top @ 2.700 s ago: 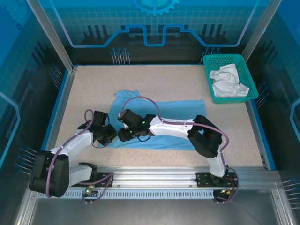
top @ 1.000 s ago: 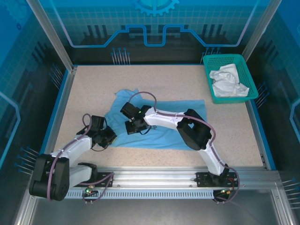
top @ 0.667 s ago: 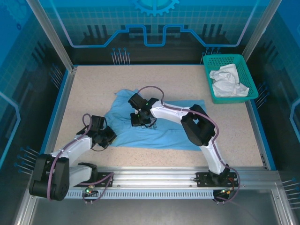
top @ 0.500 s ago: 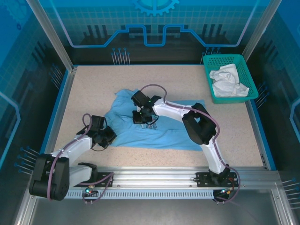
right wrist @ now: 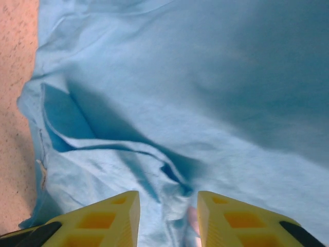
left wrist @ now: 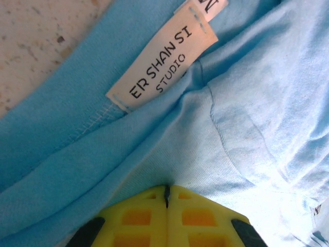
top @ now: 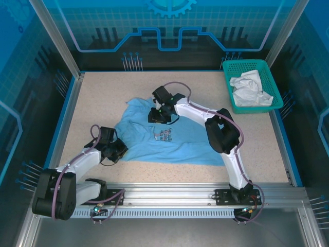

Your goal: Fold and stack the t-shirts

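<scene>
The light blue t-shirt (top: 177, 141) lies spread on the table, its dark-and-red chest print (top: 163, 135) facing up. My left gripper (top: 118, 151) sits at the shirt's left edge. In the left wrist view it (left wrist: 167, 188) is shut on a fold of the blue fabric, just below the white neck label (left wrist: 162, 67). My right gripper (top: 156, 116) hovers over the shirt just behind the chest print. Seen from the right wrist it (right wrist: 168, 198) is open, with a raised ridge of the shirt (right wrist: 154, 154) between its fingers. The white t-shirt (top: 249, 88) lies crumpled in the basket.
The teal mesh basket (top: 252, 63) stands at the back right corner. Bare speckled tabletop (top: 103, 92) surrounds the shirt on the left, behind it and to the right. A blue rail (top: 64, 113) borders the table's left side.
My right gripper has swept from beside the left gripper toward the shirt's far edge. The right arm no longer hides the chest print. The left gripper stayed put.
</scene>
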Controlling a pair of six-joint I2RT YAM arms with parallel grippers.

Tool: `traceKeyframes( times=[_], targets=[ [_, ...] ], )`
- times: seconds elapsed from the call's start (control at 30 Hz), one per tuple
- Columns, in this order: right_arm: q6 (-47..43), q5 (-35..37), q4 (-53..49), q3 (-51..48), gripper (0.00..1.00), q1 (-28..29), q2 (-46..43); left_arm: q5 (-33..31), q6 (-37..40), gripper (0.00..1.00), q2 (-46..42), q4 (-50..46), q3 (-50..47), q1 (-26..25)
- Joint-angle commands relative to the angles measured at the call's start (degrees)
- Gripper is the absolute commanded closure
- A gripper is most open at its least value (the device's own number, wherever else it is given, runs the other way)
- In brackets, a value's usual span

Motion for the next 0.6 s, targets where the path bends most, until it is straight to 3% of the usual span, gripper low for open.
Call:
traceKeyframes(
  times=[0.0,0.13,0.3,0.57],
  targets=[
    [0.32,0.62,-2.36,-0.71,0.64,-1.39,-1.55,-2.22,0.29,0.89,0.95,-3.84,-0.58,0.62],
    [-0.49,-0.78,2.59,-5.99,0.69,1.27,-7.21,-1.58,3.20,0.82,-1.15,-8.36,3.91,0.62],
    [1.81,-3.75,7.07,-8.62,0.81,5.73,-7.34,0.59,5.48,0.83,-3.41,-11.85,13.71,0.59],
    [7.30,-6.72,11.26,-6.53,0.88,7.05,0.29,9.08,2.15,0.91,15.74,-0.15,21.52,0.62]
  ],
)
